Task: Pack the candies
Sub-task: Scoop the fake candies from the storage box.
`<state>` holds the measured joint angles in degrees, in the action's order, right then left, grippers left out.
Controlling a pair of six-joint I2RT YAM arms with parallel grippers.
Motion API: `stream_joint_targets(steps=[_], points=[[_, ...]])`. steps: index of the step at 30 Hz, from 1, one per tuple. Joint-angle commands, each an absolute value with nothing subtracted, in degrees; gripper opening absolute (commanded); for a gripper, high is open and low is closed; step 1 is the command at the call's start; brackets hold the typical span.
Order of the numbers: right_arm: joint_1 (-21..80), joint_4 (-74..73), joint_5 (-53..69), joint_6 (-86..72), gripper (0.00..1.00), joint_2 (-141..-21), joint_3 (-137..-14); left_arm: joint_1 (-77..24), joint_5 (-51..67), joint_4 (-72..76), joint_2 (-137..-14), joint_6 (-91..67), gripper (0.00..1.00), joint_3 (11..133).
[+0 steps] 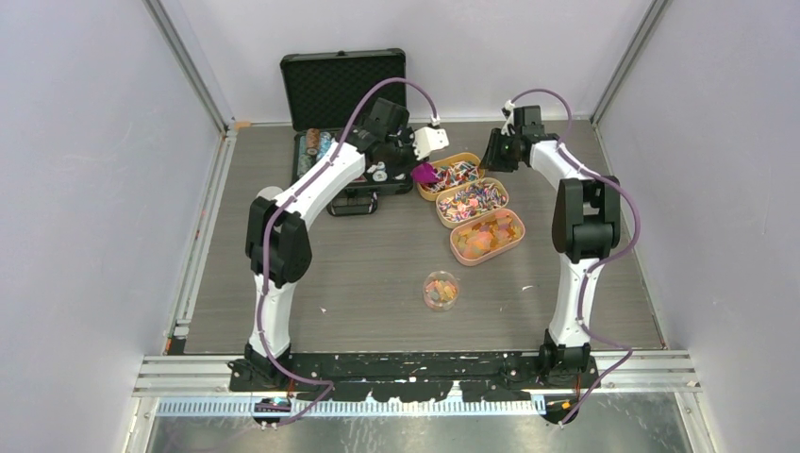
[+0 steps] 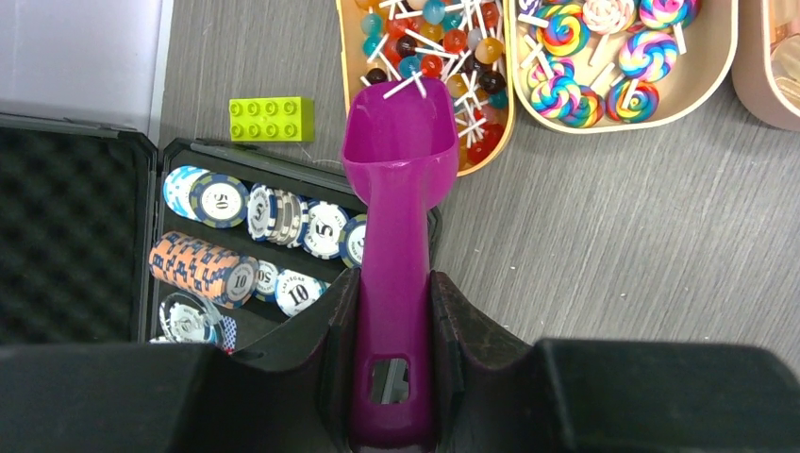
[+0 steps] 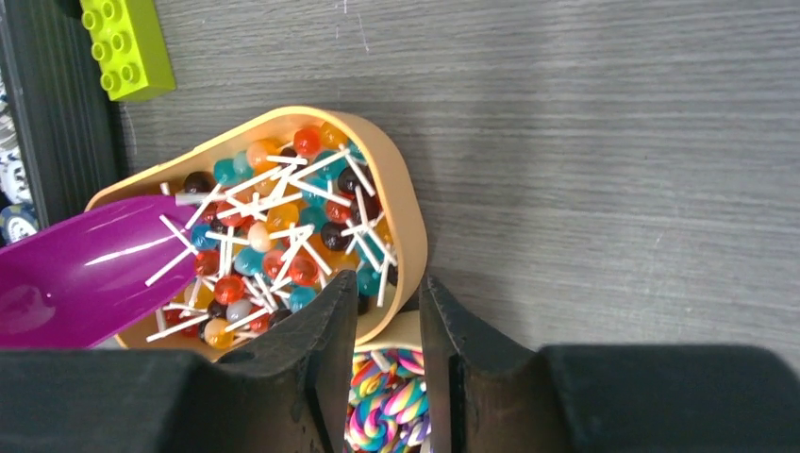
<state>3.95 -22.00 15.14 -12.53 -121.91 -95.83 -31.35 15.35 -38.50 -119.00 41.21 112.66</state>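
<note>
Clamping the magenta plastic scoop [image 2: 396, 217] by its handle in the left hand [image 2: 393, 302], holding its mouth over the edge of the tan oval tray [image 3: 412, 236] heaped with small round stick-mounted candies [image 3: 283, 236]. Straddling that tray's rim with the right hand [image 3: 387, 293]; not yet gripping; closing or not, impossible to tell. Probably handling as light, hard, rolling and tangling, so favouring scooping beneath the heap over pinching.

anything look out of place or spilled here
One stray: a lime green building block lies on the table between the poker chip case and the ball-lollipop tray, belonging to neither. The candies look contained; I see none spilled.
</note>
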Motion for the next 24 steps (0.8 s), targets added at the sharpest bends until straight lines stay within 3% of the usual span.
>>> stream_joint_targets(steps=[1,14,24], points=[[3.72,-23.3,15.48,-10.59,0.35,-124.06,-100.68,-30.7,17.82,-44.01,-121.06,43.07,0.0,117.08],[3.76,-21.86,16.88,-10.73,0.17,-125.61,-99.7,-30.67,19.64,-37.96,-121.65,41.85,0.0,112.39],[3.69,-18.89,17.94,-12.7,0.1,-124.81,-97.44,-30.67,18.39,-32.45,-120.39,40.98,0.0,107.78]])
